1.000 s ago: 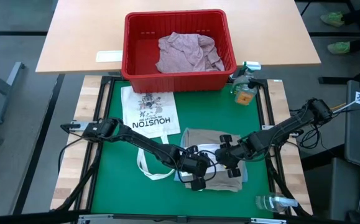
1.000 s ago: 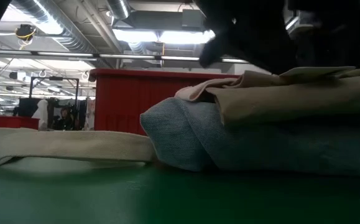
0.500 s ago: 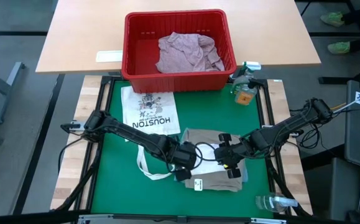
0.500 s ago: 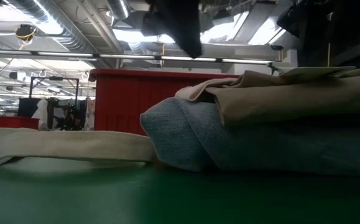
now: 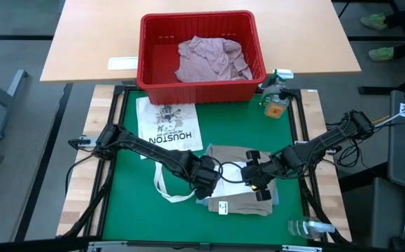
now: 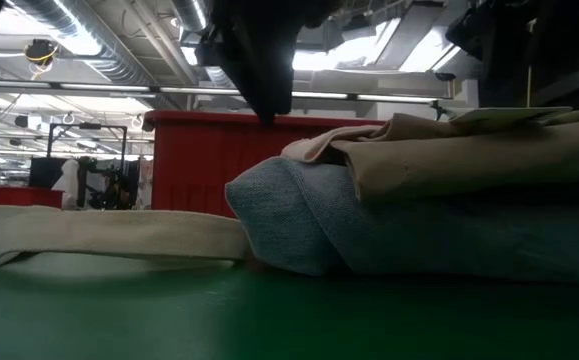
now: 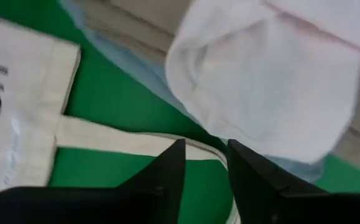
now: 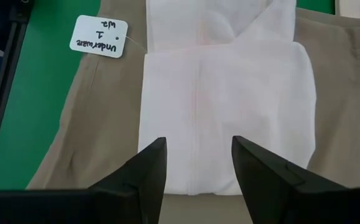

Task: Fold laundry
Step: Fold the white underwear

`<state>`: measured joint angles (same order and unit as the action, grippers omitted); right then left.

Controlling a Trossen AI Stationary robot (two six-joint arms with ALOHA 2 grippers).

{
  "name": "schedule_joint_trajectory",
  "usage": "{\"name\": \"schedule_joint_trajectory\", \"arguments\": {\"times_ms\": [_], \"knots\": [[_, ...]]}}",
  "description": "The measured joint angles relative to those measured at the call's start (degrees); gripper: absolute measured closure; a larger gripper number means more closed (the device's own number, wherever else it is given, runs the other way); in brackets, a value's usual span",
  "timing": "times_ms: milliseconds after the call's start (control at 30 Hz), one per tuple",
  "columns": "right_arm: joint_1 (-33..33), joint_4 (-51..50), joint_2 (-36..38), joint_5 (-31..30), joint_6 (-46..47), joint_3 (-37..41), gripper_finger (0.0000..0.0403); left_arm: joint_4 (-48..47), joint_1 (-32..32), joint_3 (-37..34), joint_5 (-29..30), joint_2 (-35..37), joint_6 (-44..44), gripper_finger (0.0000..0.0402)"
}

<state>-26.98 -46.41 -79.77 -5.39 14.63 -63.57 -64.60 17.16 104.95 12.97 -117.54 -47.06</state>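
A folded stack lies on the green mat: light blue denim [image 6: 299, 220] at the bottom, tan cloth [image 5: 247, 199] on it, and a small white folded garment [image 8: 223, 106] on top. A paper tag [image 8: 99, 36] rests on the tan cloth. My left gripper [image 5: 208, 178] hovers open over the stack's left edge, above the mat and a tote strap [image 7: 117, 140]. My right gripper [image 8: 198, 165] hovers open over the white garment, both fingers above it. The pink-mauve shirt [image 5: 212, 59] lies crumpled in the red basket [image 5: 146, 56].
A cream printed tote bag [image 5: 167, 126] lies flat on the mat left of the stack, its straps [image 6: 99, 235] trailing toward the near edge. A spray bottle [image 5: 275, 94] stands at the mat's far right corner, and another bottle [image 5: 307, 227] lies at the near right.
My left gripper has drawn back from the stack's near edge toward the far left and risen, uncovering the paper tag on the tan cloth. The stack has stayed in place.
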Motion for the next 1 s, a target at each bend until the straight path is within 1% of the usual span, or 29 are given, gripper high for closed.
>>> {"name": "schedule_joint_trajectory", "arguments": {"times_ms": [133,267,533,700,900,1000], "knots": [[-0.01,-0.02,0.0,0.01,0.0,0.0,0.0221,-0.26,-0.66,0.02,-0.39,-0.95,-7.57,0.0266],[-0.02,-0.09,0.0,0.02,0.0,0.0,0.0221,-0.28,-0.75,0.0,-0.22,-2.32,-10.93,0.0262],[-0.02,-0.08,0.0,0.02,0.0,0.0,0.0221,1.11,-0.75,0.0,-0.2,-2.66,-11.2,0.0266],[-0.02,-0.09,-0.01,0.03,0.0,0.0,0.0221,1.1,-0.75,0.0,0.1,-3.78,-14.35,0.0266],[-0.02,-0.15,-0.02,0.04,0.02,0.0,0.0221,1.9,-0.75,0.0,-0.26,-5.84,-14.35,0.0266],[-0.02,-0.15,-0.04,0.04,0.02,0.0,0.0221,2.02,-0.75,0.0,0.28,-6.05,-12.73,0.0266]]}}
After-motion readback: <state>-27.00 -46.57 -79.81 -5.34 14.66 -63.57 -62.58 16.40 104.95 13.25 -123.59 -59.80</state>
